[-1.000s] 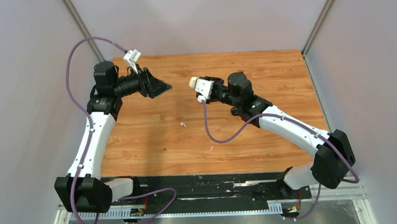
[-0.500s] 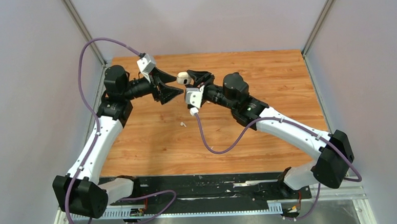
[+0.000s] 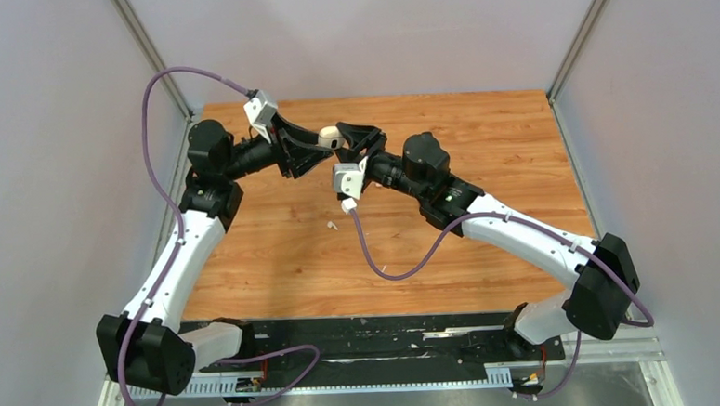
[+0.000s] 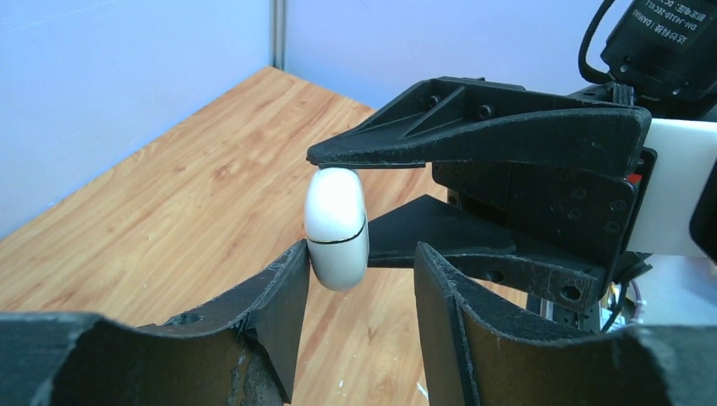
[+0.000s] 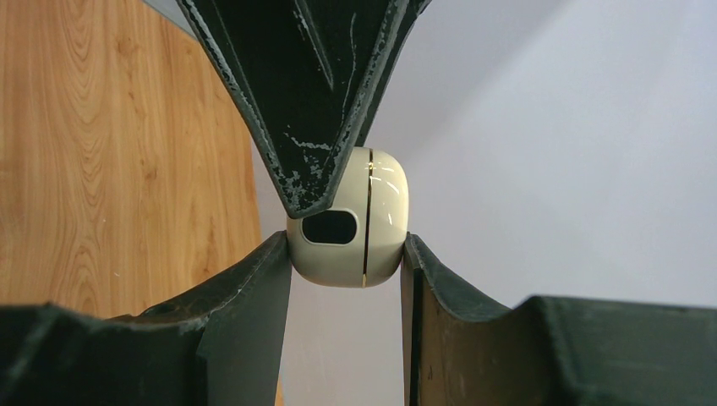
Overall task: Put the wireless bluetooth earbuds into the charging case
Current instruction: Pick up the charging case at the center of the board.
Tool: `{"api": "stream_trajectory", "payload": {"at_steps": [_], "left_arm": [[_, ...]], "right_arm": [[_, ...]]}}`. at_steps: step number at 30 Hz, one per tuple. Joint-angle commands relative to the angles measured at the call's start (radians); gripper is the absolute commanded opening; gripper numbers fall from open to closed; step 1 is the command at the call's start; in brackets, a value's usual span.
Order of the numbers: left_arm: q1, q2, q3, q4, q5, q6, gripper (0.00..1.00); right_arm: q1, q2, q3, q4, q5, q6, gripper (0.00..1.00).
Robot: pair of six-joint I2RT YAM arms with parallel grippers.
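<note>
Right pincer (image 5: 347,254) is clamped on the white charging case (image 5: 372,228), one finger on each side. Case is shut, lid seam visible. Left pincer (image 4: 362,254) is apart, tips straddling the case's lower end; one tip looks to touch it, the other stands clear. Both meet in the air over the far side of the bench (image 3: 276,263). One small white earbud (image 3: 331,226) lies loose on the bench, nearer the arm bases and well apart from the case.

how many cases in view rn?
1. White case held mid-air in the right pincer, at the tips of the open left pincer. Others may hide under the arms.
</note>
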Motion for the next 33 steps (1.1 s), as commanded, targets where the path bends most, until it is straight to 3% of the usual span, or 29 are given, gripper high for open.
{"api": "stream_trajectory", "payload": {"at_steps": [1,10,20,23,26,33], "left_arm": [[-0.006,0.008,0.006,0.071,0.011,-0.056,0.56],[-0.006,0.026,0.0,0.095,-0.013,-0.088,0.53],[-0.006,0.046,0.001,0.128,-0.003,-0.101,0.32],[-0.006,0.049,-0.001,0.146,-0.002,-0.113,0.33],[-0.006,0.057,-0.003,0.176,0.003,-0.126,0.42],[-0.006,0.078,-0.012,0.233,0.024,-0.168,0.42]], "right_arm": [[0.012,0.005,0.018,0.076,0.011,-0.025,0.0],[0.02,-0.002,0.004,0.087,0.011,-0.043,0.0],[0.026,-0.005,-0.001,0.09,0.009,-0.06,0.0],[0.029,-0.004,-0.002,0.082,0.007,-0.066,0.0],[0.031,-0.002,0.0,0.072,0.002,-0.074,0.0],[0.032,0.006,0.011,0.063,0.004,-0.081,0.0]]}}
